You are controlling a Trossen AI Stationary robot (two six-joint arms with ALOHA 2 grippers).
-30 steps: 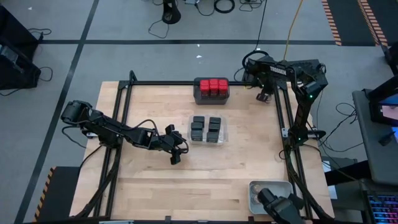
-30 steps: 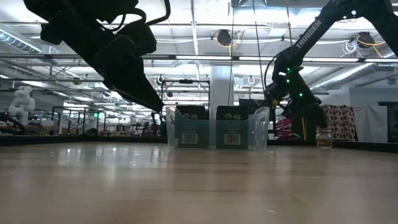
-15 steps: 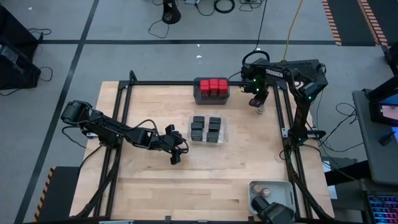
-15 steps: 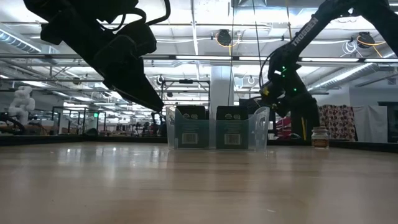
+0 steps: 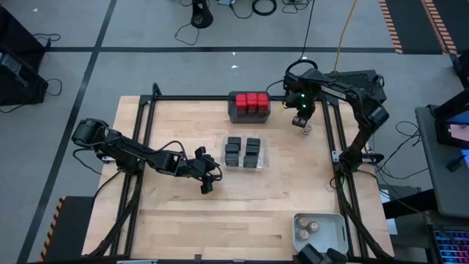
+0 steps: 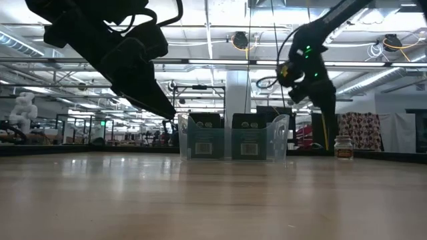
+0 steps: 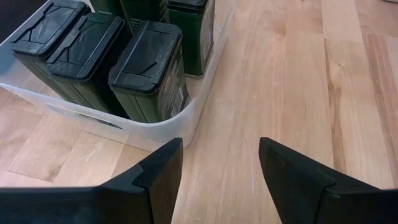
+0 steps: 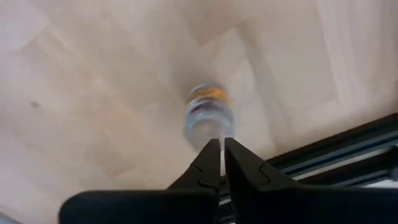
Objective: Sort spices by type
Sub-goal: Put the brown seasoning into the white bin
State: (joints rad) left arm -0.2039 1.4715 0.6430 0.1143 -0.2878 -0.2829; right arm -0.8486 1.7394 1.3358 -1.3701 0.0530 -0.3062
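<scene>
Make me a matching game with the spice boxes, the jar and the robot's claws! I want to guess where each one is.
Things:
1. red-topped spices
2. black boxes
3. lone jar
4. left gripper

Places or states:
A. on bare wood near the table's right rail, under the shut right gripper
B. in the clear tray mid-table
C. open, beside the clear tray
D. in the dark tray at the far edge

Pairs: 1-D, 2-B, 3-A, 4-C
</scene>
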